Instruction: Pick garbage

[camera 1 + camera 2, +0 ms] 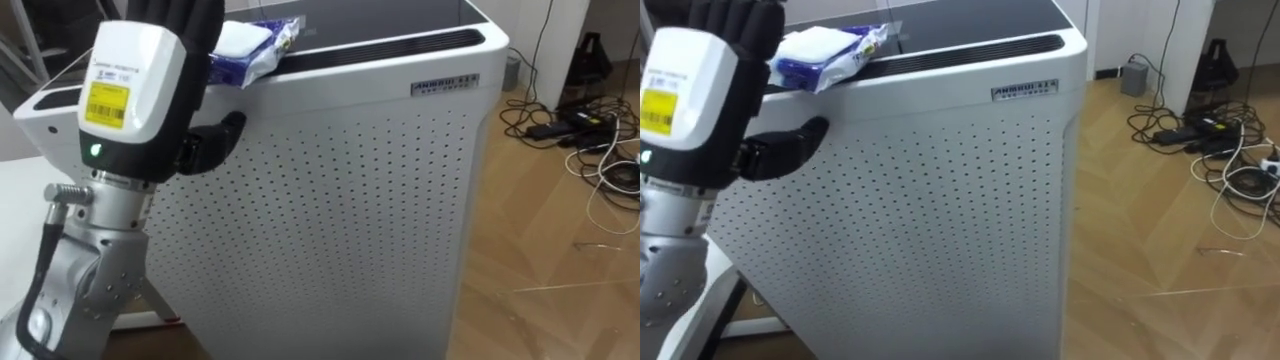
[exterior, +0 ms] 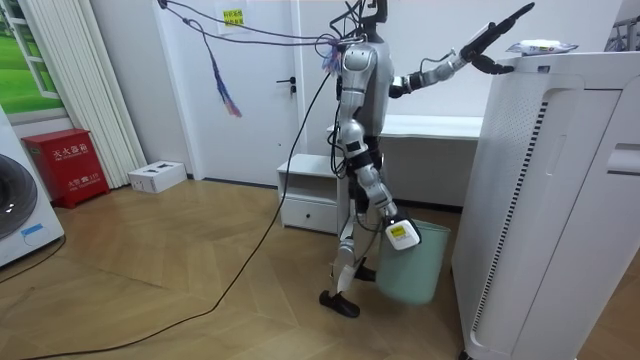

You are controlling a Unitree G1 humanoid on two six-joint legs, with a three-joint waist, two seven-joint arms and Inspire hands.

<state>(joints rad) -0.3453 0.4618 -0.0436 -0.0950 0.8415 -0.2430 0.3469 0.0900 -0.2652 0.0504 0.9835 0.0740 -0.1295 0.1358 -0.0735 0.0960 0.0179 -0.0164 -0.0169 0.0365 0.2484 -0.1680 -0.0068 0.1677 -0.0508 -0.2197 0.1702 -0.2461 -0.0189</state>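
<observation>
Wooden-floored room; a tall white air purifier (image 1: 330,200) is faced.
At its top edge the left hand (image 1: 190,20) is held wide open beside the blue-and-white packet (image 1: 250,45) lying there; it may be shoved off the purifier's far side by a sweeping reach.

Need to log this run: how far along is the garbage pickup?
Done: the left hand is raised to the top of the air purifier, fingers straight, close to the blue-and-white packet. In the left hand: nothing yet; the packet lies on the purifier, not gripped. Left: grasp it, lift it and probably drop it in the green bin by the lowered right hand.
</observation>
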